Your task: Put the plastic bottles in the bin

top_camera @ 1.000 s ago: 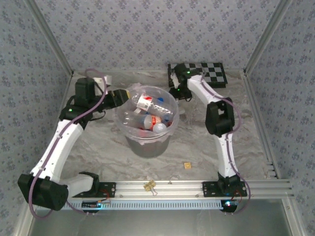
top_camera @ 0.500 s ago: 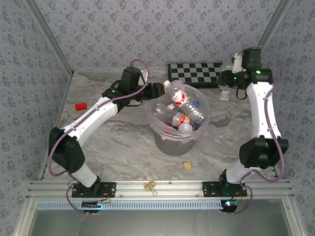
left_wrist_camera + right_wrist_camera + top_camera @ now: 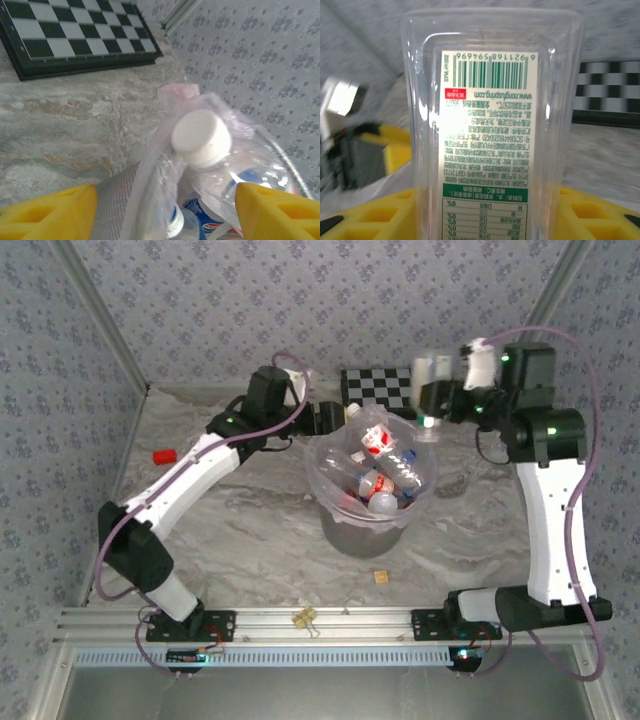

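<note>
The grey bin (image 3: 365,530), lined with a clear bag, holds several plastic bottles (image 3: 385,480). On top lies a white-capped bottle with a red label (image 3: 374,440), its cap (image 3: 201,137) just beyond my left fingers. My left gripper (image 3: 338,421) hovers open at the bin's back-left rim (image 3: 145,185), its yellow fingers (image 3: 50,212) wide apart and gripping nothing. My right gripper (image 3: 440,403) is shut on a clear bottle (image 3: 431,375) held above the bin's back-right edge. That bottle's white barcode label (image 3: 490,125) faces the right wrist camera.
A black-and-white chequered board (image 3: 380,387) lies behind the bin. A small red block (image 3: 165,455) sits at the left. A small tan piece (image 3: 381,577) lies in front of the bin, and a clip (image 3: 303,618) rests on the front rail. Patterned walls enclose the table.
The left gripper opened and the white-capped bottle now rests on the pile in the bin. The right gripper closed on a bottle at the table's back right and lifted it toward the bin.
</note>
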### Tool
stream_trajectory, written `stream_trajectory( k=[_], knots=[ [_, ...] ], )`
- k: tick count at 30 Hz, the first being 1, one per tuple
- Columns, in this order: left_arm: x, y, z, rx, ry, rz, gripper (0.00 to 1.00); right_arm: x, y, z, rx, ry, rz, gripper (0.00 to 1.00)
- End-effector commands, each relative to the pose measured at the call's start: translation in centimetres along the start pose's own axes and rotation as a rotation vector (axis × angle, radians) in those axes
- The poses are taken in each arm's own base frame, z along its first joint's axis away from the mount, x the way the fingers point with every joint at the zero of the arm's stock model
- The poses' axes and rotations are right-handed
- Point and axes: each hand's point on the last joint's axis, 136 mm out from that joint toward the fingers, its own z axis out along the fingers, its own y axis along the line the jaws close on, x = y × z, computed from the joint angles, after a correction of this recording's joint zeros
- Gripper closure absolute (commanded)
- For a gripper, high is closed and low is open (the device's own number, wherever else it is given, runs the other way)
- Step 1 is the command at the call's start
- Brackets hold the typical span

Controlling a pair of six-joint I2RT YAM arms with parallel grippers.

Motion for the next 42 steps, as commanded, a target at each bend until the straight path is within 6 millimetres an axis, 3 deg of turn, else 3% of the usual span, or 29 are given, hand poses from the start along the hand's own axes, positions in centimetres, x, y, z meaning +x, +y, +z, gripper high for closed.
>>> stream_trajectory(
  k=[1, 7, 10, 15, 20, 24, 31, 34, 37, 42],
  knots=[
    [-2.7, -3.2, -4.8, 0.050, -0.098, 0.104, 0.23, 3.0, 3.5, 0.7, -0.077, 0.113, -0.071, 0.47],
    [-2.8, -3.4, -7.4, 0.045, -0.146, 0.116, 0.20, 8.5, 6.0, 2.5, -0.113, 0.319, -0.312, 0.47],
    [-2.3, -3.0, -7.6, 0.038, -0.149, 0.104, 0.19, 10.7, 5.3, 4.1, -0.106, 0.393, -0.376, 0.48],
    [-1.5, -2.3, -7.1, 0.032, -0.128, 0.086, 0.19, 12.7, 4.3, 5.7, -0.096, 0.468, -0.385, 0.50],
    [-0.9, -1.8, -6.5, 0.022, -0.108, 0.084, 0.18, 14.8, 2.2, 6.0, -0.006, 0.575, -0.398, 0.52],
    [-0.5, -1.5, -5.5, 0.035, -0.083, 0.066, 0.18, 16.6, 0.5, 7.4, 0.079, 0.640, -0.405, 0.52],
    [0.3, -1.0, -4.1, 0.039, -0.047, 0.050, 0.18, 20.0, 2.4, 10.7, 0.047, 0.711, -0.378, 0.52],
    [0.7, -0.9, -3.7, 0.041, -0.034, 0.043, 0.18, 20.2, 3.0, 11.2, 0.083, 0.720, -0.373, 0.54],
    [1.0, -0.8, -3.4, 0.041, -0.027, 0.044, 0.18, 19.3, 4.2, 10.8, 0.106, 0.705, -0.412, 0.43],
    [1.0, -0.9, -3.6, 0.039, -0.030, 0.053, 0.17, 15.2, 7.3, 8.4, 0.038, 0.557, -0.419, 0.28]
  ],
)
